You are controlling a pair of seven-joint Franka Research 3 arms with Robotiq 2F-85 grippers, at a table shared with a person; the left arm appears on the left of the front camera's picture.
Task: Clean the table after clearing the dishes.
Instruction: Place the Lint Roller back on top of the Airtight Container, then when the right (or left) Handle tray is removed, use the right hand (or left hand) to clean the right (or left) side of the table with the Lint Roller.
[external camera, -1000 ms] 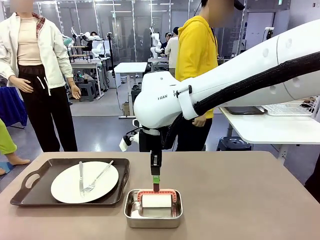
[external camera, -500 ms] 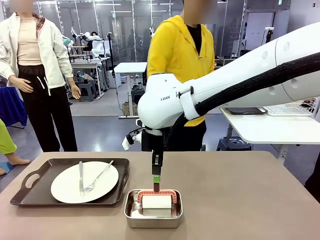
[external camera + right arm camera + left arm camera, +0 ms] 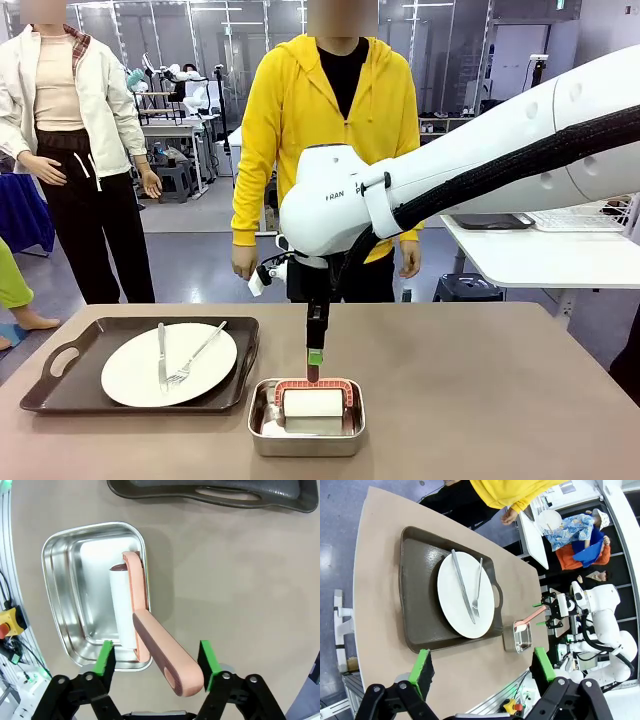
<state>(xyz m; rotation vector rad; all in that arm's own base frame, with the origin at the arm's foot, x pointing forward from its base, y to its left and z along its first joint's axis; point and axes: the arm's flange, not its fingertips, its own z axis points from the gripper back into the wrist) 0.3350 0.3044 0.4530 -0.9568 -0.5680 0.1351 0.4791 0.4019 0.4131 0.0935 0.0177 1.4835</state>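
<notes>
Bright, even light from ceiling strips (image 3: 230, 10). All three views sharp, no motion blur. Soft shadow beside the steel pan (image 3: 90, 565) on the table (image 3: 225, 580); pan floor throws glare streaks. Plate (image 3: 449, 595) near blown-out white. Left wrist view bends the table edge, fisheye at the corners. Far room slightly soft.

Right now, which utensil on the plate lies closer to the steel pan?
The fork, slanted on the plate's half nearest the steel pan; the knife lies straight, farther away.
</notes>
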